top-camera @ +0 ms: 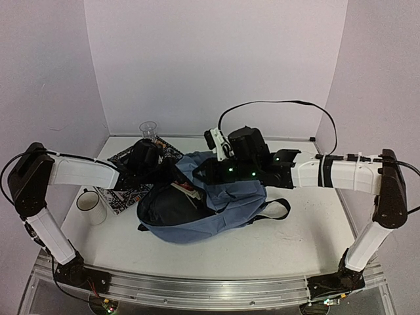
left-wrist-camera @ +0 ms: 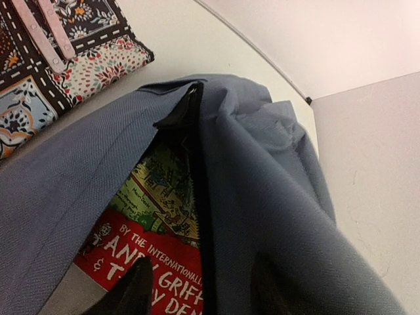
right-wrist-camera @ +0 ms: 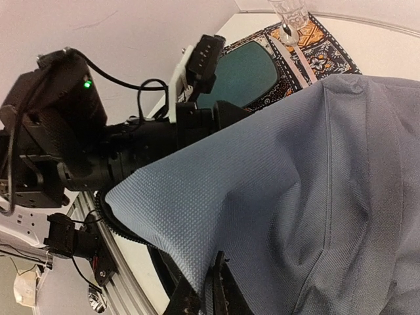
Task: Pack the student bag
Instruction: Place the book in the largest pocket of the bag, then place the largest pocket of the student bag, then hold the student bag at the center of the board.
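Note:
The student bag (top-camera: 223, 197), soft grey-blue fabric with black straps, lies mid-table with its dark mouth facing left. A book with a red and green cover (left-wrist-camera: 154, 216) sits inside the mouth, under the zipper edge (left-wrist-camera: 197, 164). My left gripper (left-wrist-camera: 200, 282) is at the mouth with its jaws apart, one finger (left-wrist-camera: 134, 292) over the book and the other (left-wrist-camera: 269, 282) against the bag's fabric. My right gripper (right-wrist-camera: 209, 279) is over the bag's top (right-wrist-camera: 315, 184), pinched nearly together on a fold of fabric, holding the flap up.
A patterned placemat with a plate and cutlery lies at the left behind the bag. A white mug (top-camera: 92, 207) stands near the left arm. A clear glass (top-camera: 148, 129) stands at the back. The bag's strap loop (top-camera: 279, 210) trails right.

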### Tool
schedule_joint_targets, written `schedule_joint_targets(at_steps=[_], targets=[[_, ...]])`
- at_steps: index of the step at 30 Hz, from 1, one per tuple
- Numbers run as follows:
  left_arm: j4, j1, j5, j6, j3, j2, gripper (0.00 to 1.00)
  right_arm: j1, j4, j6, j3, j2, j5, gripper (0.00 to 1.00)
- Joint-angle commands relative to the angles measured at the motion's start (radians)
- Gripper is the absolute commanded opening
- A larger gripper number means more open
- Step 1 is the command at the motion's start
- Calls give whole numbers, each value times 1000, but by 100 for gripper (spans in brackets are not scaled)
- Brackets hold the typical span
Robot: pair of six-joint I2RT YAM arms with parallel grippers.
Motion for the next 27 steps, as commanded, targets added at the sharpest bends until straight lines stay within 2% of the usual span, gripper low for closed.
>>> schedule_joint_targets(at_steps=[1, 8, 11, 15, 20, 27], targets=[[-90, -1, -123, 39, -28, -156, 58, 1, -22, -15, 54, 33, -17, 18], [-377, 1, -270, 91, -74, -352, 71, -1, -163, -63, 69, 26, -19, 53], [-493, 1, -329, 141, -63, -436, 75, -9, -229, -85, 53, -6, -9, 62], [-633, 0, -329, 234, 1, -486, 77, -36, -282, -83, -27, -73, 19, 68], [-697, -20, -226, 309, 67, -480, 77, -98, -306, 0, -178, -164, 69, 75], [-704, -172, -196, 341, 163, -384, 76, -166, -308, 231, -377, -264, 148, 90]])
